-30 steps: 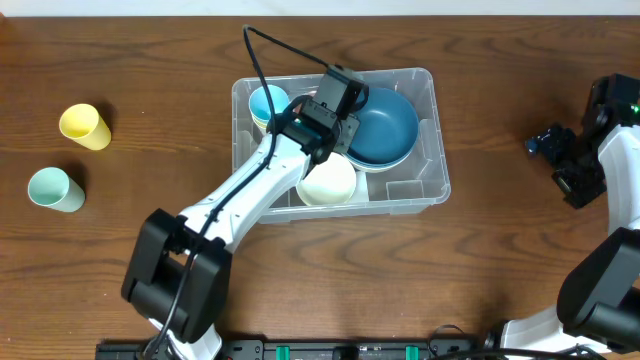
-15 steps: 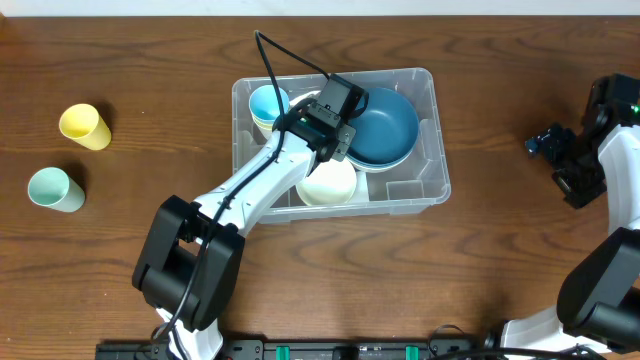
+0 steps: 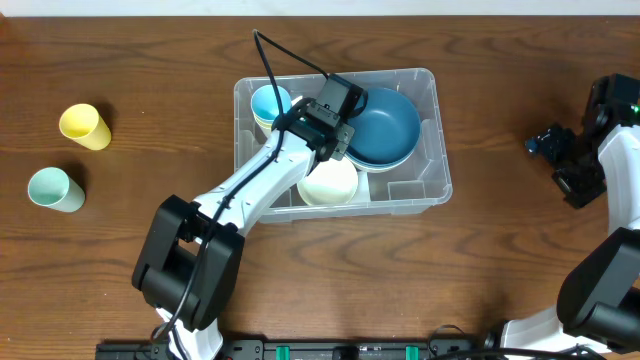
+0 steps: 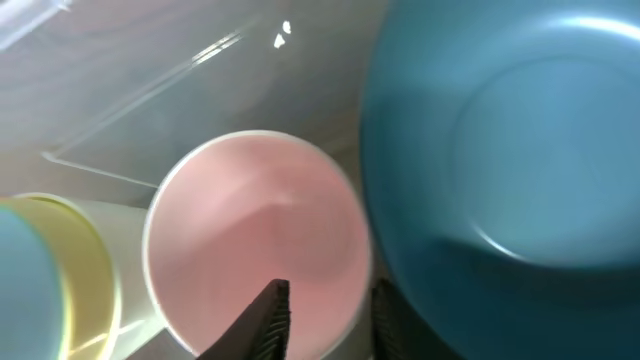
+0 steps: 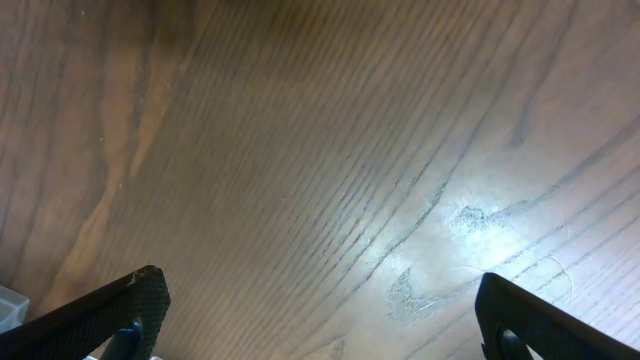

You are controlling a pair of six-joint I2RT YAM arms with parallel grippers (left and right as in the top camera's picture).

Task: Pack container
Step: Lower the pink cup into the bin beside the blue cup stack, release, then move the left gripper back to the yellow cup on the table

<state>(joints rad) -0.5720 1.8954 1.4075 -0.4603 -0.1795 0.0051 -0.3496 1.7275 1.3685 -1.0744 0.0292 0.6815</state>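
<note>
Overhead | container (image 3: 412, 188): clear, rectangular, rounded corners | holds blue bowl (image 3: 388, 125)

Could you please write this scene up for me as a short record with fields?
Container: clear bin, mid-table
Inside: blue bowl, cream bowl, light blue cup, pink cup
Outside: yellow cup and mint cup, on the table left of it
Left gripper: in the container, jaws slightly apart either side of the pink cup's rim
Right gripper: wide open over bare wood, holding nothing
</note>
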